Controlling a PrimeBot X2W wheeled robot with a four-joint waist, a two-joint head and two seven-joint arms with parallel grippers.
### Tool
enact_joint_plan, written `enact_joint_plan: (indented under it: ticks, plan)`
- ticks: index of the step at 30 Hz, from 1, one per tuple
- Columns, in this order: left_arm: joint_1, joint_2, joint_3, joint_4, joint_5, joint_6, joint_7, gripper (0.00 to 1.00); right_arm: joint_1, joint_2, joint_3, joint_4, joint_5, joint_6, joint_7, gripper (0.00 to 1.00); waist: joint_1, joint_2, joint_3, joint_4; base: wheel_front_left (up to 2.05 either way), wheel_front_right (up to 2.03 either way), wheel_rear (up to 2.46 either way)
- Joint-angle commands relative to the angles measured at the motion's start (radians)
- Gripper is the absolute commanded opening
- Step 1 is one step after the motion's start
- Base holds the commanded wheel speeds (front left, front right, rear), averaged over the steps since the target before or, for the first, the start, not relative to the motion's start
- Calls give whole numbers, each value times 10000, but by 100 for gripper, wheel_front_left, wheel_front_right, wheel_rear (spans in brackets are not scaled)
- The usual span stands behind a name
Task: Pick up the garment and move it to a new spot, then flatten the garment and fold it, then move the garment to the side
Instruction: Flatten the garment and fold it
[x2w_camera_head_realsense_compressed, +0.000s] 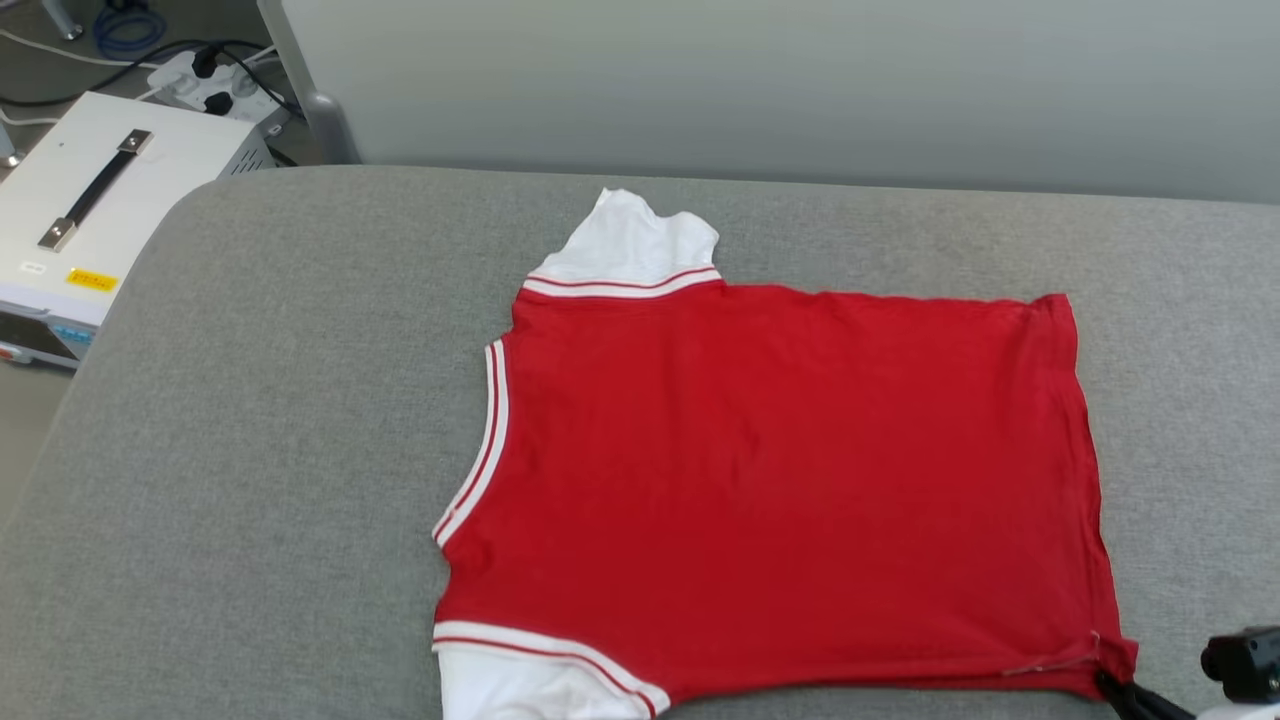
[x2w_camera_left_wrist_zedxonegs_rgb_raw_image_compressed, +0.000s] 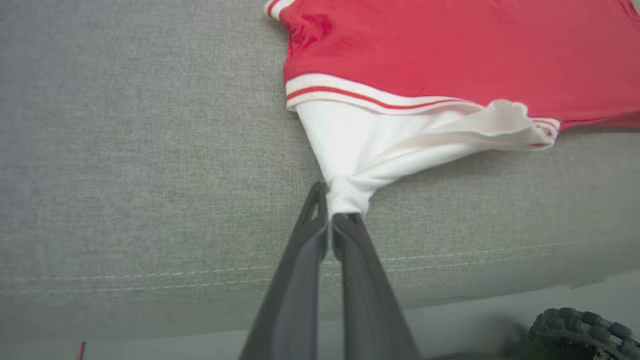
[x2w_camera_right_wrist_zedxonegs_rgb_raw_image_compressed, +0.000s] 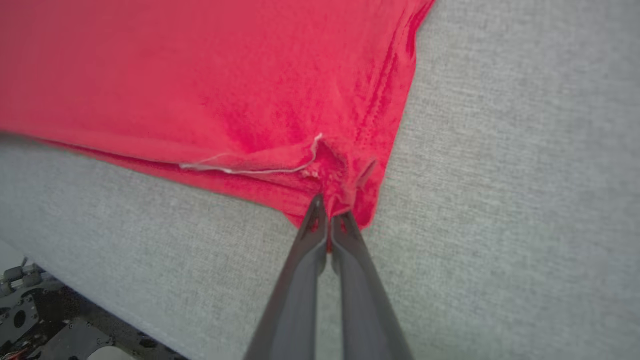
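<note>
Grey woven upholstery covers the surface before us, its left corner rounded, with a pale panel standing behind its far edge. Off that left corner we see a white box with a black handle, and a power strip on the floor.

Our garment lies spread flat, plain red face up, right of the middle. Its neckline edge is to our left and its hem to our right. The far sleeve points at the panel and the near sleeve at the front edge.

Our left hand is clenched on the tip of the near sleeve, the white cloth drawn to a point between the fingers, just inside the stitched front edge. Our right hand is clenched on the near hem corner, where the red cloth bunches and a loose pale thread runs along the seam.

We have a wide stretch of bare upholstery left of the garment, a band behind it up to the panel, and a narrower strip right of the hem. The garment's near side runs close to the front edge.
</note>
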Motion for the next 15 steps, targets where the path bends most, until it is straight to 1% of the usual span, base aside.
enact_joint_plan:
  ticks: [1,5,10,15]
  plan:
    - [155,-21,-46,80,-100,-54,42,0,268,34,-214,-85,-156,-7,90,0,1,-1,-55,-47,0,0,0]
    - [1,-22,-43,163,-16,-36,-26,0,635,261,-657,-356,-408,-7,290,0,1,-1,-90,-87,0,0,0]
    - [-710,160,-27,92,428,-58,-87,0,693,715,-1222,-653,-589,-7,442,0,1,-1,-36,-103,0,0,0]
    - [-1659,385,-29,65,859,-238,-12,0,504,980,-1679,-902,-656,-7,565,0,1,-1,67,-205,0,0,0]
